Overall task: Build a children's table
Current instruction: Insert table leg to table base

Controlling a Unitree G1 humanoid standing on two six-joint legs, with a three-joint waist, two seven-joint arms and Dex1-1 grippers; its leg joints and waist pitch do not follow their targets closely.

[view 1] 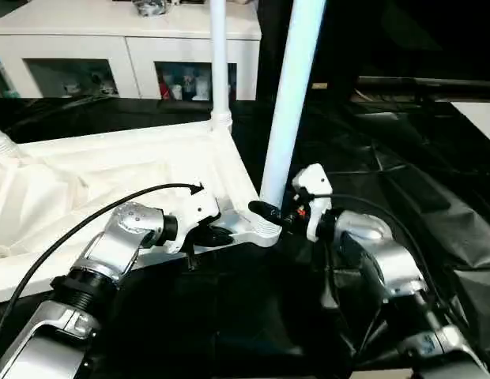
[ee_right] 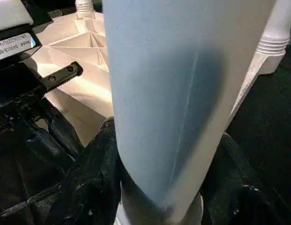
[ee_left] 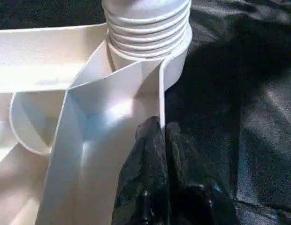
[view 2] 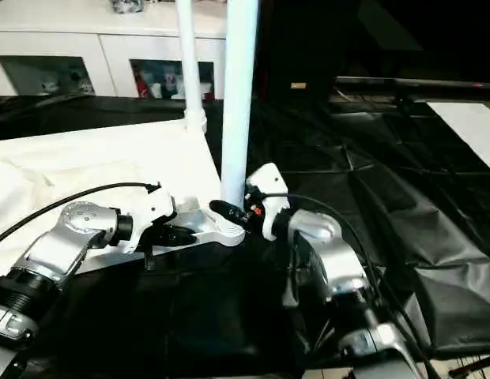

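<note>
- Jaws: left gripper clenched on the side wall of the table top, just beside the near corner socket; right gripper clamped around the base of the near leg.
- Table top lying ribbed side up on black sheeting; near leg upright in its corner socket, far leg upright in the next corner.
- White cabinet behind, well apart.
- Step in hand, likely: seating the near leg.
- Advice: keep leg vertical, turn or press along its axis, brace the wall with the left so the top cannot slide or lift.
</note>
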